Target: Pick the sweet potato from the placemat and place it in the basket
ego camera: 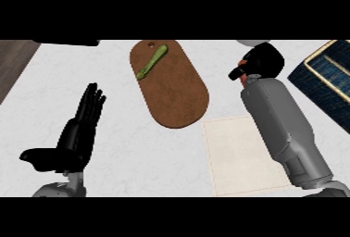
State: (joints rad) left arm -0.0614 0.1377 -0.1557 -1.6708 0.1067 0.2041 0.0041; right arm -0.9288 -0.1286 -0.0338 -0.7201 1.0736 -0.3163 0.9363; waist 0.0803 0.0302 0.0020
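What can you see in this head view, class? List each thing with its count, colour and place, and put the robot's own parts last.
Cutting board: one, brown, counter's middle.
Green vegetable: one, long, green, on the board's upper end.
Placemat: one, cream, below the board, right of centre.
Basket: one, dark blue with tan rim, right edge.
Sweet potato: one, orange, mostly hidden in the right hand.
Counter: one, white marble.
Left hand: one, black, open, resting at left.
Right hand: one, black, fingers curled round the sweet potato, upper right.

A: Bright, even light on the pale counter (103, 65); no glare anywhere.
B: Shadows?
A: Hardly any, just a faint dark edge under the cutting board (171, 88) toward six o'clock. Edges look slightly soft throughout.
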